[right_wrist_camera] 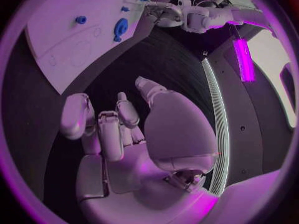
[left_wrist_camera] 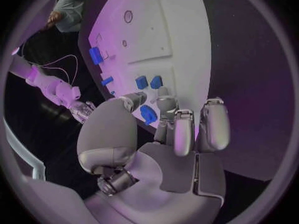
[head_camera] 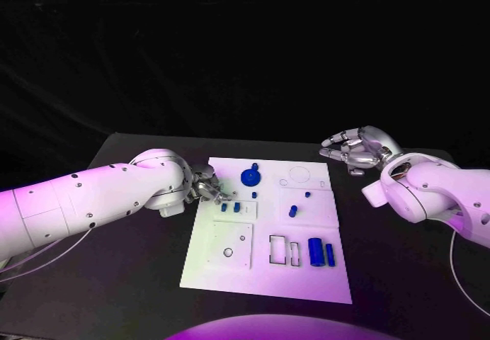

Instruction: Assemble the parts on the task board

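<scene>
Work looks partly done — blue parts (head_camera: 316, 251) lie scattered over the white board (head_camera: 230, 276) mid-frame on the worktop. Left robot hand (head_camera: 207, 188) hovers at its left edge, fingers loosely apart, seemingly empty; right robot hand (head_camera: 352, 150), upper right, curled, holds nothing.

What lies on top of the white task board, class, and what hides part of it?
On the task board lie small blue parts: a round one near the far edge and two long ones nearer the robot. The left hand reaches over its left edge, covering whatever lies beneath its fingers.
</scene>
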Available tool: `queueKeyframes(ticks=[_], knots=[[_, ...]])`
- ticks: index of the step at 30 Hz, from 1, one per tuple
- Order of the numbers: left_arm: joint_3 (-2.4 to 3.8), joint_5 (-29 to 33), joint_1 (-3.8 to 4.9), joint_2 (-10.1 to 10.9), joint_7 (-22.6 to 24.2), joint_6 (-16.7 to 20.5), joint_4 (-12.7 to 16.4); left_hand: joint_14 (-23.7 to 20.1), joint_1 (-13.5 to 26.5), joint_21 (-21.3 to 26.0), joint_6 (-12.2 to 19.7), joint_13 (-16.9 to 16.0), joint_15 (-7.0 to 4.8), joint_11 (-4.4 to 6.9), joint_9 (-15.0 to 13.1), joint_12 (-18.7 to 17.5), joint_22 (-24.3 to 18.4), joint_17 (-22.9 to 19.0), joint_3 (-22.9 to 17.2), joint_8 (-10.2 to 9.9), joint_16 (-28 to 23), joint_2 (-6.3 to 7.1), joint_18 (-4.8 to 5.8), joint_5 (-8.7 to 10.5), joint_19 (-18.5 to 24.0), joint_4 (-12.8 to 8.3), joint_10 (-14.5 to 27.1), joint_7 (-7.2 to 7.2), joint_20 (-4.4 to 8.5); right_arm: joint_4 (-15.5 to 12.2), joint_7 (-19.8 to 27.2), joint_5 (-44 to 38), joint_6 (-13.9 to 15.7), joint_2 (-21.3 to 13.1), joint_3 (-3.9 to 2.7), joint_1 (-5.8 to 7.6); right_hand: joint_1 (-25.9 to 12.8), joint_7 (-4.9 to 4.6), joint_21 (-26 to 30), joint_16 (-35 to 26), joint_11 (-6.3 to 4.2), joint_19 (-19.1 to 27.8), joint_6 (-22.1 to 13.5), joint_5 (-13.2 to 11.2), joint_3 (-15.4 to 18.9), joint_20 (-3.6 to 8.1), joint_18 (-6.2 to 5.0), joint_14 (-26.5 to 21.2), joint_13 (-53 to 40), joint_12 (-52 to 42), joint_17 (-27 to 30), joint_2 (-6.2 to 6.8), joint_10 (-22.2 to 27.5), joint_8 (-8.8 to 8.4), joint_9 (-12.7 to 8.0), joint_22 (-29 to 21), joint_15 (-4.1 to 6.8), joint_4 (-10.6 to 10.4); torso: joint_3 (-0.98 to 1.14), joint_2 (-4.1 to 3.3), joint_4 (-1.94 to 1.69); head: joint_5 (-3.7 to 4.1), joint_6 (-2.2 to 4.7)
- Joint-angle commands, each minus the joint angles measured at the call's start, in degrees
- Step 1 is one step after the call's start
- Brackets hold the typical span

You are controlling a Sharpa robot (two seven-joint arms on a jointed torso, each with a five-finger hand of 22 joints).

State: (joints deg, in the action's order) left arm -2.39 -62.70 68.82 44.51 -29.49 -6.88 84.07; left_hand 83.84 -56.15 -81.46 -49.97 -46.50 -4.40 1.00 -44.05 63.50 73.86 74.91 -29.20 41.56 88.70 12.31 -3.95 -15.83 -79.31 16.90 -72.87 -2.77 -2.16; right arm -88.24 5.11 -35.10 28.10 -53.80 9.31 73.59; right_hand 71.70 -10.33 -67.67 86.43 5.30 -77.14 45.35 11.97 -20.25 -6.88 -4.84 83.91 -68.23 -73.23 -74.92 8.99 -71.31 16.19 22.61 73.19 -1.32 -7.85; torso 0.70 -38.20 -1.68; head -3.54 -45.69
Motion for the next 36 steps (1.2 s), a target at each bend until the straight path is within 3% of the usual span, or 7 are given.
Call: queueKeyframes(ticks=[1,6,8,11,14,21,36], knots=[[0.48,1.95,0.14,0.26,0.46,2.28,0.64,5.67,0.61,0.33,0.37,0.29,0.24,-0.03,-0.07,-0.39,-0.22,13.68,0.58,-0.19,0.11,-0.07,0.07,-0.09,0.53,-0.03,0.71,-0.30,-0.10,0.04,0.47,-0.24,-0.56,-0.02,0.00,-0.05,-0.53,0.13,0.19,-0.38,0.02,0.51,-0.45,0.18,-0.10,-0.06,-0.63,3.42,0.03,0.33,-4.43,-0.11,0.42,0.25,-0.05,-0.08,0.34,-0.34,0.03,0.03,-0.01,0.11,0.10],[1.17,3.72,0.38,0.61,3.45,5.76,1.69,5.63,-0.09,1.53,2.06,2.70,0.68,-0.58,0.25,-2.08,-2.10,13.56,2.08,-1.12,0.01,-0.74,-0.35,-0.27,1.89,-0.05,2.68,-0.93,-0.33,0.11,0.48,-0.24,-0.55,-0.01,0.00,-0.06,-0.64,0.12,0.30,-0.41,0.04,0.55,-0.51,0.19,-0.06,-0.06,-0.64,3.39,0.06,0.35,-4.35,-0.12,0.45,0.26,-0.07,-0.14,0.33,-0.46,0.03,0.00,-0.03,0.19,0.34],[1.30,4.48,0.46,0.44,6.34,7.66,1.90,2.46,-3.09,6.41,4.96,11.64,1.60,-1.78,0.94,-8.75,-9.69,5.37,1.74,-2.57,-7.11,-0.55,-1.99,-0.37,7.56,-0.14,9.62,-2.25,-0.94,0.15,0.48,-0.24,-0.55,0.02,0.00,-0.06,-0.64,0.12,0.30,-0.41,0.04,0.55,-0.51,0.19,-0.06,-0.06,-0.64,3.39,0.06,0.35,-4.35,-0.12,0.45,0.26,-0.07,-0.14,0.33,-0.46,0.05,0.01,-0.03,0.27,0.47],[1.32,4.42,0.51,-0.01,10.98,10.21,1.90,0.47,-9.30,10.54,7.86,11.93,2.97,-3.25,2.55,-9.02,-15.13,1.48,0.68,-4.05,-10.43,0.72,-3.09,-0.27,11.83,-0.14,13.24,-3.98,-2.14,0.26,0.48,-0.22,-0.57,0.08,0.00,-0.06,-0.67,0.12,0.31,-0.42,0.04,0.55,-0.53,0.20,-0.06,-0.06,-0.64,3.39,0.06,0.34,-4.34,-0.12,0.45,0.27,-0.08,-0.14,0.33,-0.51,0.03,0.03,-0.02,0.59,0.77],[0.65,1.52,0.50,-0.96,19.67,15.42,1.50,-12.55,-17.22,25.29,10.44,14.96,5.29,-5.73,5.76,-13.91,-32.80,-16.22,-2.31,-6.62,-27.88,2.02,-6.18,-0.18,26.52,-0.88,21.85,-6.41,-4.15,0.39,0.48,-0.19,-0.60,0.16,0.00,-0.06,-0.67,0.12,0.31,-0.42,0.04,0.55,-0.53,0.20,-0.06,-0.06,-0.64,3.39,0.06,0.34,-4.34,-0.12,0.45,0.27,-0.08,-0.14,0.33,-0.51,-0.04,-0.02,-0.01,0.56,0.86],[-1.25,-9.13,-0.02,-3.41,31.37,23.95,-0.53,-18.07,-26.47,28.50,10.45,23.50,6.50,-7.08,12.39,-22.12,-34.58,-24.62,-3.63,-10.21,-33.03,3.86,-6.53,0.35,26.90,-3.22,24.92,-7.30,-5.58,0.42,0.58,-0.17,-0.55,0.24,0.00,-0.07,-0.66,0.13,0.41,-0.46,0.03,0.60,-0.53,0.23,-0.07,-0.06,-0.66,3.37,0.17,0.41,-4.26,-0.14,0.54,0.30,-0.08,-0.21,0.33,-0.53,-0.11,-0.10,-0.09,0.82,1.18],[-2.84,-25.51,-1.22,-7.96,29.47,18.83,-4.51,-18.52,-28.30,28.46,7.75,33.57,7.09,-7.75,20.21,-31.93,-34.06,-29.47,3.53,-14.74,-29.77,4.20,-6.57,0.56,26.67,-2.69,26.69,-6.93,-6.19,0.45,0.63,-0.17,-0.65,0.32,0.00,-0.18,-0.63,0.13,0.33,-0.43,0.03,0.55,-0.54,0.27,-0.09,-0.06,-0.64,3.39,0.13,0.38,-4.35,-0.15,0.51,0.31,-0.09,-0.15,0.33,-0.53,-0.03,-0.10,0.00,1.09,1.14]])
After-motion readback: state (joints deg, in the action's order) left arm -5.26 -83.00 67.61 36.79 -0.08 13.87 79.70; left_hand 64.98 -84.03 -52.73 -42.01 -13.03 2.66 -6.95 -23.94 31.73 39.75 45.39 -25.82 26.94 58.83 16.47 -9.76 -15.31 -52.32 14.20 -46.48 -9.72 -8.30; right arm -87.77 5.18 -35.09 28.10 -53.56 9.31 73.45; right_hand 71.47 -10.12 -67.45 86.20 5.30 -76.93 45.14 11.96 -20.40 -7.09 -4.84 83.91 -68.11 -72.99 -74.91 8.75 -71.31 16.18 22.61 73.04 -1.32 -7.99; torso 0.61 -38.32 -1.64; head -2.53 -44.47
